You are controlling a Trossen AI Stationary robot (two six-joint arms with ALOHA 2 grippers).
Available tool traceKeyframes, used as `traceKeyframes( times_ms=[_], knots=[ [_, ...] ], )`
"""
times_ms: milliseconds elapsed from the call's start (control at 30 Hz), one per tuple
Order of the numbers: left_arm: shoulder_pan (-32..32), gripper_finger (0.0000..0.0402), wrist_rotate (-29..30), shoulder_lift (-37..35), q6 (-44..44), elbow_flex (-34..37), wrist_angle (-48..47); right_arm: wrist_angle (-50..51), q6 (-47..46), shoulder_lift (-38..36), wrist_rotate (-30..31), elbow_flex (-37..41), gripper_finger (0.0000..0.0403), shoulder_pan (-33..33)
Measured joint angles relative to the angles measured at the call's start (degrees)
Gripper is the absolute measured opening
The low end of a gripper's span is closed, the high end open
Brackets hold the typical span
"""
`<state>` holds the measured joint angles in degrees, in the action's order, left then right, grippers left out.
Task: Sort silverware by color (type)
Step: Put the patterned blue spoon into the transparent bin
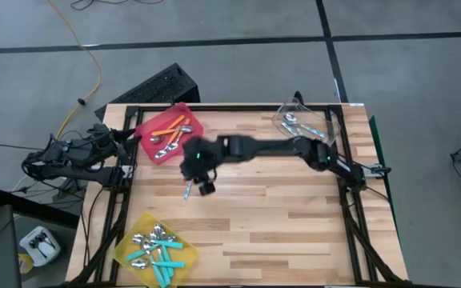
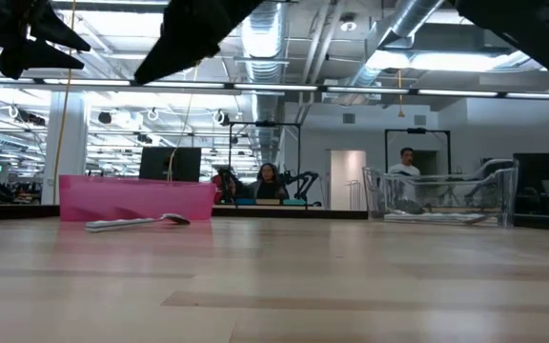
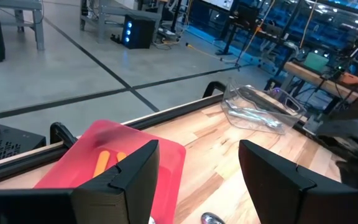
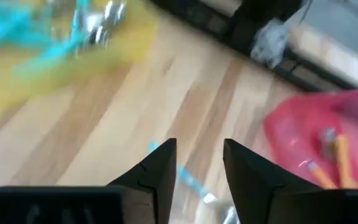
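Note:
A light-blue-handled spoon (image 1: 188, 190) lies flat on the wood left of the table's middle; it also shows in the low view (image 2: 136, 222) and the right wrist view (image 4: 188, 180). My right gripper (image 1: 205, 184) moves part open high above it, its fingers (image 4: 157, 171) standing over the handle, and no finger reaches the table in the low view. Orange spoons lie in the red bin (image 1: 169, 132), teal ones in the yellow bin (image 1: 154, 248), and metal shows in the clear bin (image 1: 306, 122). My left gripper (image 3: 197, 180) waits open by the red bin's left side.
The red bin (image 2: 136, 198) sits at the far left, the clear bin (image 2: 441, 195) at the far right, and the yellow bin at the near left corner. Bare wood spreads across the middle and near right. People sit in the room beyond the far edge.

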<state>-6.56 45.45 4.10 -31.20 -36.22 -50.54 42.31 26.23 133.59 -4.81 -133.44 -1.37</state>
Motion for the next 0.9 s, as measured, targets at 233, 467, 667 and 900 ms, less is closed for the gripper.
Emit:
traceKeyframes(
  times_ms=[233, 467, 667, 900],
  knots=[
    [0.01, 0.0205, -0.02, 0.00, -0.02, 0.01, -0.04, -2.50, 2.01, 5.07, 3.45, -0.31, 0.0224, -2.12],
    [-0.01, 0.0205, 0.00, 0.00, -0.04, 0.02, -0.04, -3.67, 1.43, 10.58, 3.84, -0.16, 0.0267, -1.65],
    [0.00, 0.0205, -0.04, 0.02, -0.05, 0.01, -0.04, -3.58, 4.53, 12.16, 4.12, -0.12, 0.0269, -0.66],
    [0.00, 0.0205, -0.02, 0.02, -0.07, 0.00, -0.03, -9.74, 4.73, 12.01, 3.45, -0.16, 0.0269, 0.93]
  ],
)
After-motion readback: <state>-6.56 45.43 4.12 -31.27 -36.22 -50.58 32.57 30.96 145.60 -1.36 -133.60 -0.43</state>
